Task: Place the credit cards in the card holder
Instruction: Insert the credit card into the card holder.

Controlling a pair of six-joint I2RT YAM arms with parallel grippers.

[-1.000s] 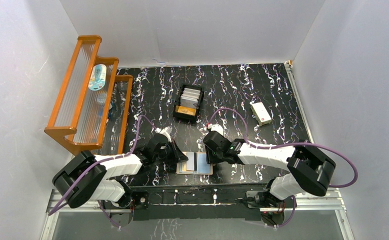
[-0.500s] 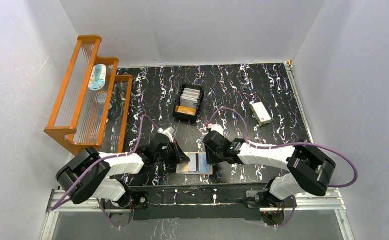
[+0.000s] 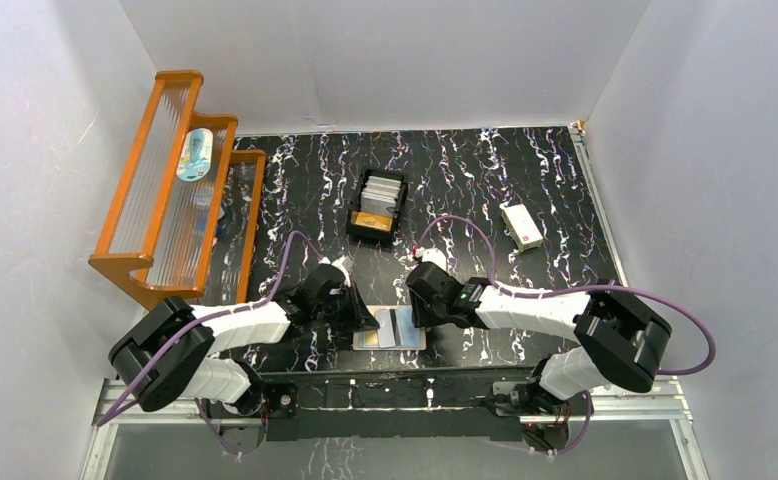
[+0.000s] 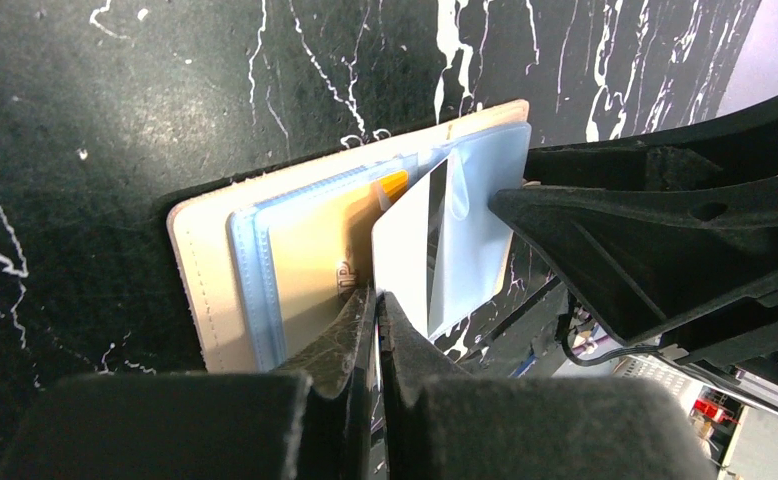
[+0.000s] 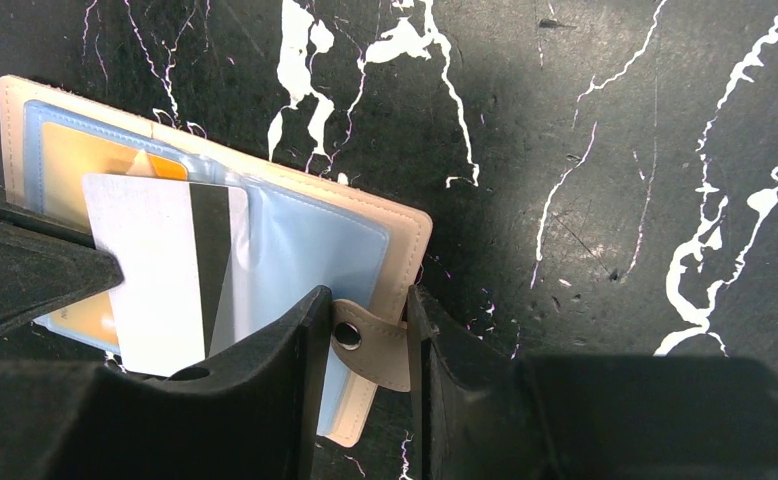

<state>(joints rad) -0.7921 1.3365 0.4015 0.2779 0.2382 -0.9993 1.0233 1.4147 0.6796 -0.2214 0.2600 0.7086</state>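
Left wrist view: left gripper pressed together on a white magnetic-stripe card, the stripe end overlapped by a clear sleeve of the open card holder. Orange-gold card sits in a sleeve beneath. Right gripper straddles the holder's snap tab. Holder lies flat on the marbled table, near edge, between both arms.
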